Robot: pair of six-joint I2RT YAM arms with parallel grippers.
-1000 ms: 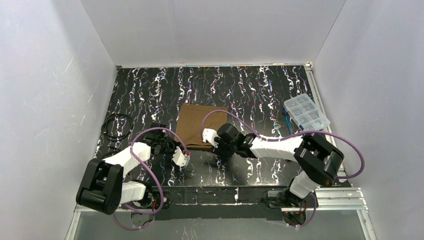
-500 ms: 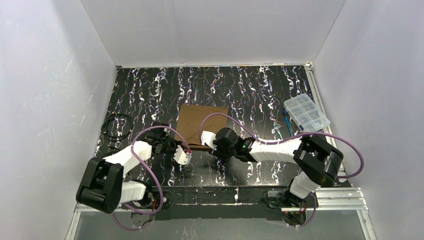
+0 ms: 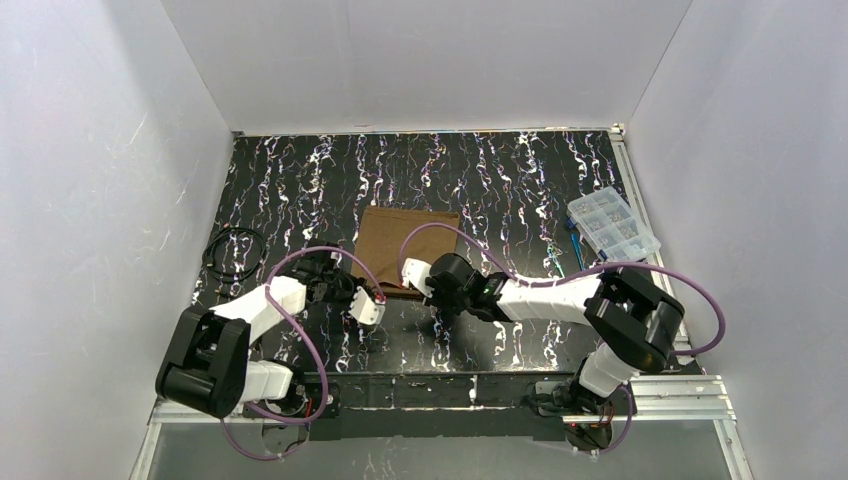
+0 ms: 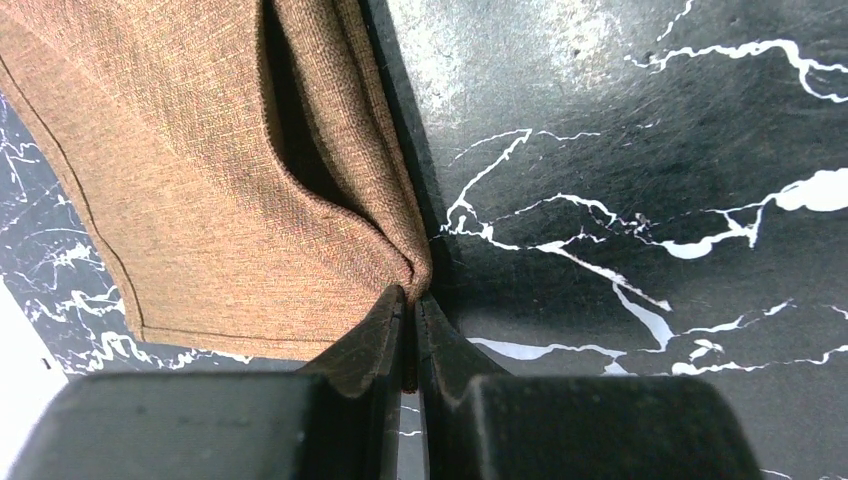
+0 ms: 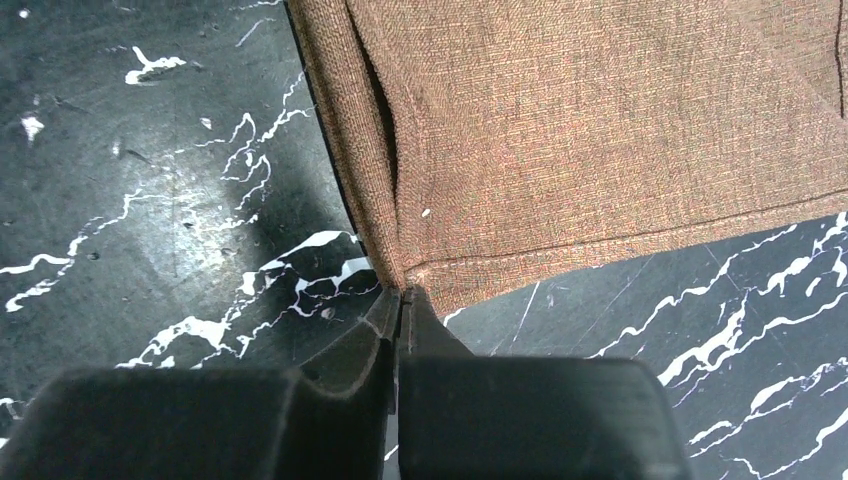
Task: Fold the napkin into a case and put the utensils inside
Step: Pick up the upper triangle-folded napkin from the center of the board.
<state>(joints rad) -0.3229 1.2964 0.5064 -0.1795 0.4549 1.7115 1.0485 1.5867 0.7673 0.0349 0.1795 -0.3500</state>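
The brown napkin lies folded in layers on the black marbled table, a loose fold gaping along its side. My left gripper is shut on the napkin's near-left corner, with cloth pinched between the tips. At the near-right corner, my right gripper is shut with its tips on the cloth's hem. Thin blue utensils lie on the table at the right, beside the clear box. No case is formed.
A clear plastic compartment box stands at the right edge by the metal rail. A coiled black cable lies at the left. White walls enclose the table on three sides.
My right gripper has moved a little left onto the napkin's near-right corner and its jaws have shut there. The left gripper stays shut on its corner, barely shifted.
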